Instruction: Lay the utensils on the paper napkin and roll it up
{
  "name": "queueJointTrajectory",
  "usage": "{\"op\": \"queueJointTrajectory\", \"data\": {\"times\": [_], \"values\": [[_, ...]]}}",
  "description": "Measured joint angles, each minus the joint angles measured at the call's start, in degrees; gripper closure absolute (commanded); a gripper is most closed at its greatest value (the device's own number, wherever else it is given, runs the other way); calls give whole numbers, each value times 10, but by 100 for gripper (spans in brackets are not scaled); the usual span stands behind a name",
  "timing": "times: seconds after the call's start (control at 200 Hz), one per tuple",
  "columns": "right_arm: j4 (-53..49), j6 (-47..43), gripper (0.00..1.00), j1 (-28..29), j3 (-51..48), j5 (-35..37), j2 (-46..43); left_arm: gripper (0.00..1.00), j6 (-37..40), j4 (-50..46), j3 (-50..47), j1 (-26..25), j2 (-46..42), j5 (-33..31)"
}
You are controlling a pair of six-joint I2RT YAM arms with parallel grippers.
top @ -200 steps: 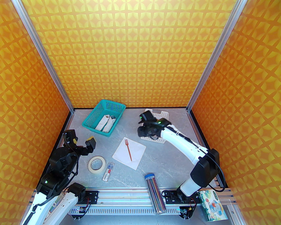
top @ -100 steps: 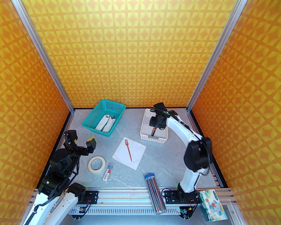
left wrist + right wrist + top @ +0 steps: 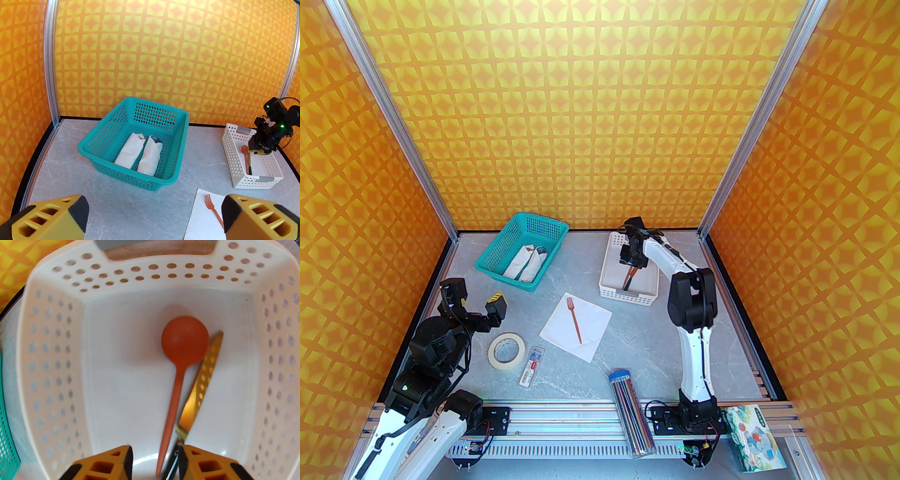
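fork (image 3: 573, 319) on napkin (image 3: 593, 323) below centre of the top view; spoon (image 3: 185, 344) pick in hand — right gripper (image 3: 154, 451), jaws part-open, straddles its handle at the wrist view's bottom edge; next: drop, close, miss the knife (image 3: 206, 371) alongside.

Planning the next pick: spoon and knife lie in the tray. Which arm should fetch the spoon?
Right. The right gripper hangs open in the tray, straddling the spoon handle. The left gripper is far off, near the tape.
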Motion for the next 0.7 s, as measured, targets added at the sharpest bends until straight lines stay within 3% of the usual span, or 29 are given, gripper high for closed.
{"op": "queueJointTrajectory", "data": {"times": [0.7], "values": [[-23, 14, 63, -2, 45, 0, 72, 1, 17, 4, 0, 0, 44, 0]]}}
